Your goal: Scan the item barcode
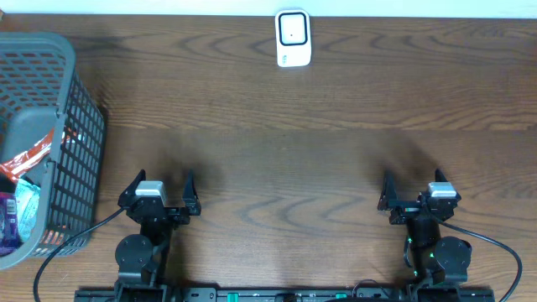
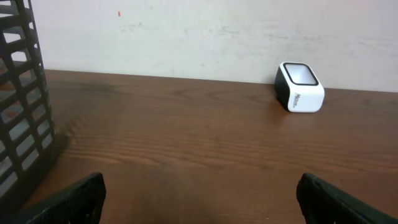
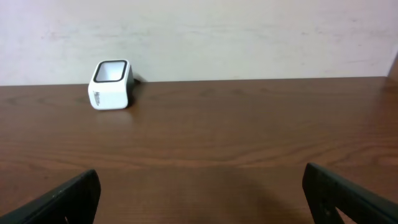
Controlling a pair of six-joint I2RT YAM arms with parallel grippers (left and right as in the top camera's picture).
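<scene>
- The packets (image 1: pixel 23 180) lay in the basket (image 1: pixel 84 117), well left of the left gripper (image 1: pixel 164 183), whose jaws stood wide apart and empty.
- The scanner (image 1: pixel 293 38) stood far ahead of both.
- The right gripper (image 1: pixel 413 186) gaped, empty too.
- The left gripper would probably do best entering from above and taking one packet only.

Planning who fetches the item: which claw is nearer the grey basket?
Left. The left claw sits just beside the basket, near its front corner. The right claw is far across the table. Both are open.
</scene>
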